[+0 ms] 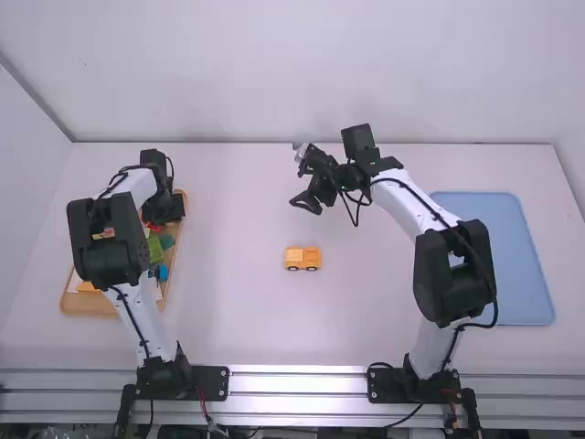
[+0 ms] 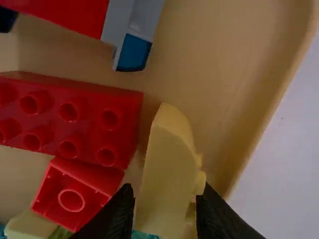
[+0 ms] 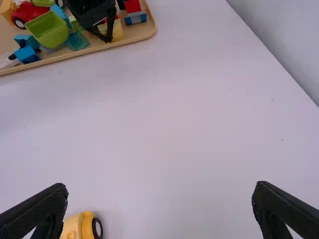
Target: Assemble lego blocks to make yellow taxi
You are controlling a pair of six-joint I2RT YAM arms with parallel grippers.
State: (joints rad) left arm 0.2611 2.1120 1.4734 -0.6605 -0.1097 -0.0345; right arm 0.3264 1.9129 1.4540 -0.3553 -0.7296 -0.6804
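Left gripper [image 1: 163,218], closing on a pale yellow block [image 2: 169,169] with a rounded end, is situated in the wooden tray [image 1: 69,305]; a strip of tray floor separates the block's rounded end from the rim, while a red studded brick [image 2: 70,119] and a smaller red brick [image 2: 75,196] adjoin on the other side. Yellow wheeled vehicle [image 1: 302,259]: upright on the white table [image 1: 233,302], between the arms, with the right gripper [image 1: 305,179] spread wide beyond it.
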